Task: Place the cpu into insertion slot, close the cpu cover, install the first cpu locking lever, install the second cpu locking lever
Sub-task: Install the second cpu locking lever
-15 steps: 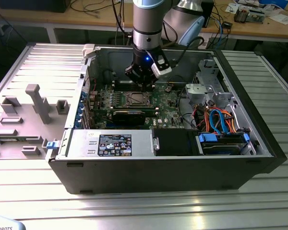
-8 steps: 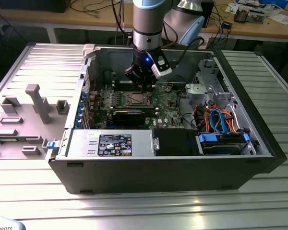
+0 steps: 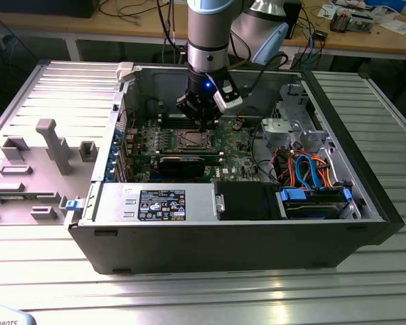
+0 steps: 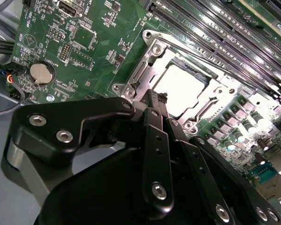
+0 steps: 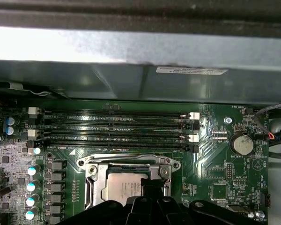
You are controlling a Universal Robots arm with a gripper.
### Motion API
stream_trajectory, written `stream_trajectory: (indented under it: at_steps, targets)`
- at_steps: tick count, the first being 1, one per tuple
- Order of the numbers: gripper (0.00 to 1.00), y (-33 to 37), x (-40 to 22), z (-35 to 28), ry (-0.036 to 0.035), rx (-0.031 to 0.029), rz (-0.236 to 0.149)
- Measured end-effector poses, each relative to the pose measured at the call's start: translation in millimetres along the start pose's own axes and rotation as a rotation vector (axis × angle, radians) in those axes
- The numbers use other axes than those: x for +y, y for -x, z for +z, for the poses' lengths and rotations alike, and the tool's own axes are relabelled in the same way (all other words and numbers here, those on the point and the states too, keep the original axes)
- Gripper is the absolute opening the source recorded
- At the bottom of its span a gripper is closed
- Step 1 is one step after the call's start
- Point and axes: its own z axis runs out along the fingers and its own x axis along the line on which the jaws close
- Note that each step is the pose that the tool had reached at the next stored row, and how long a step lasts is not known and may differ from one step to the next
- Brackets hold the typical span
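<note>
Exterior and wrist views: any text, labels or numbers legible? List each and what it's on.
No text is legible. Print is present here:
Exterior view: black sticker on the silver housing at the case front, too small to read.
First wrist view: white label on the case wall, blurred.
First wrist view: white markings on the motherboard, too small to read.

I see bright overhead glare on the cpu [image 4: 181, 89] just beyond my hand [image 4: 155, 101]; the hand itself reads dark, the exterior view evenly lit.
</note>
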Motion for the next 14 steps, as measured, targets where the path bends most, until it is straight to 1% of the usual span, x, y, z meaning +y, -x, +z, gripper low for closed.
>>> stream_trajectory:
  at_steps: [5, 6, 8, 9, 12, 14]
  targets:
    - [0.11, 0.0, -0.2, -0.5, -0.0001, 0.0001, 0.0]
    - [0.11, 0.1, -0.2, -2.4, -0.0003, 0.0001, 0.0]
    - [0.11, 0.3, 0.1, -9.3, 0.0, 0.0, 0.0]
    - [0.11, 0.3, 0.1, -11.6, -0.0003, 0.0001, 0.0]
    - [0.11, 0.3, -1.6, -11.6, -0.0006, 0.0001, 0.0]
    - [0.11, 0.1, -6.0, -10.5, -0.0022, 0.0005, 0.0]
